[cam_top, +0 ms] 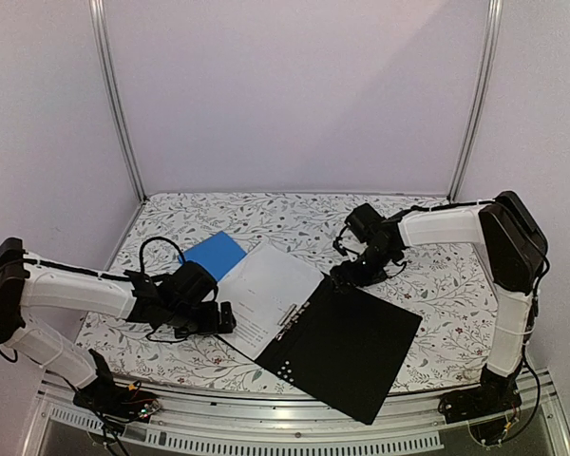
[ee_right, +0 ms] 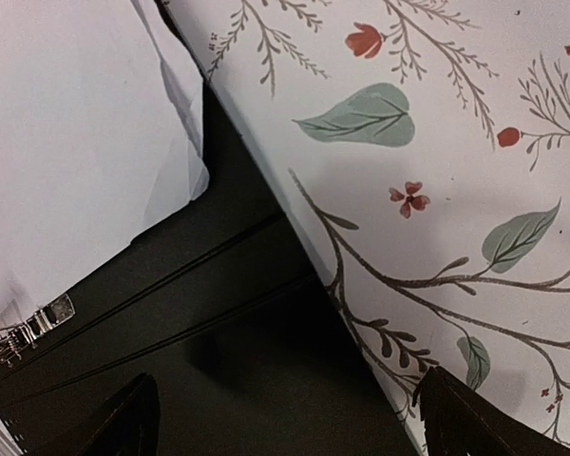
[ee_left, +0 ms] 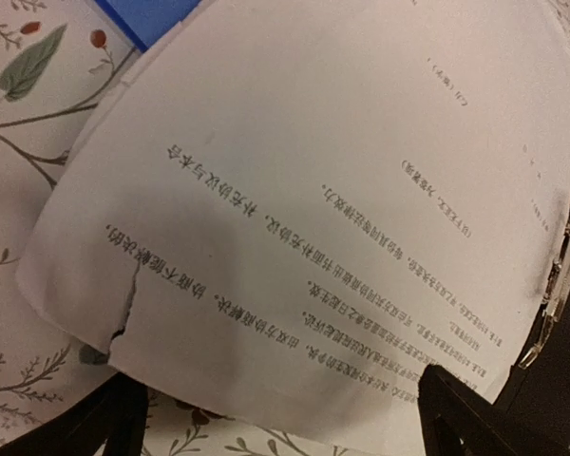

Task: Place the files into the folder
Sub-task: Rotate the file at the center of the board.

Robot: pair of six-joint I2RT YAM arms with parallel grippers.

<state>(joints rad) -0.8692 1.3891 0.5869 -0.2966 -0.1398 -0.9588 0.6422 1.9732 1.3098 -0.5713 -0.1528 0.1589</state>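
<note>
The folder (cam_top: 353,347) lies open at the table's front, black inside up, its metal clip (ee_left: 557,290) along the spine. The files (cam_top: 266,293), white sheets printed with black text, lie stacked on its left half; the top sheet (ee_left: 313,180) has a small tear at its near edge. My left gripper (cam_top: 230,318) stands open at the sheets' left edge, nothing between its fingers (ee_left: 475,418). My right gripper (cam_top: 347,275) is open over the folder's far corner (ee_right: 218,313), beside the sheets' corner (ee_right: 76,142).
A smaller plain blue folder (cam_top: 214,255) lies behind the sheets, partly under them (ee_left: 147,14). The floral tablecloth (cam_top: 437,285) covers the table. Metal posts and white walls enclose the back and sides.
</note>
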